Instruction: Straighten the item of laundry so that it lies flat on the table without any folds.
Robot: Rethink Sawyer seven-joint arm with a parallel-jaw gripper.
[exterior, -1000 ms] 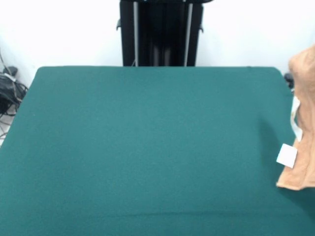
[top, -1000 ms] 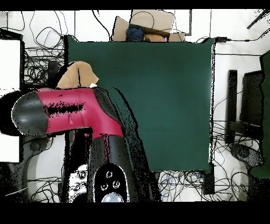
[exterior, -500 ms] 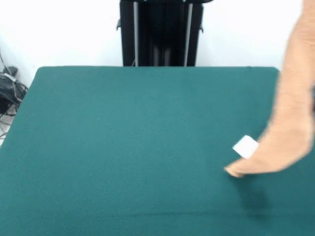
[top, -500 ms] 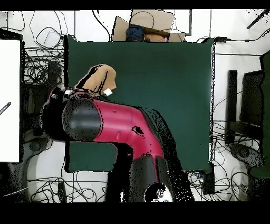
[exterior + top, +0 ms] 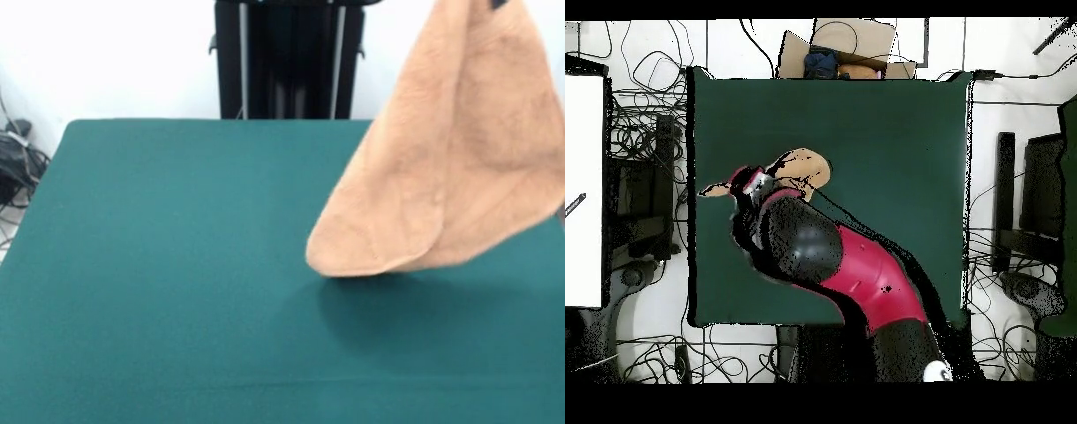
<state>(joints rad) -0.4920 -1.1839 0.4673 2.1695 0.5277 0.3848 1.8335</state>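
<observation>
a robotics lab: a green-topped table [image 5: 895,150] ringed by tangled cables [image 5: 640,130] on a pale floor, a red and black robot arm [image 5: 855,275] at lower centre, black equipment racks [image 5: 1035,200] at right.

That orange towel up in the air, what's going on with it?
The robot arm is carrying the orange towel over the green table. The towel hangs from its top corner at the upper edge of the front view, draped in a loose fold, its lower edge just above the tabletop with a shadow beneath. It is not yet lying flat. The gripper itself is mostly out of the front view, but it is closed on the towel's top corner.
</observation>
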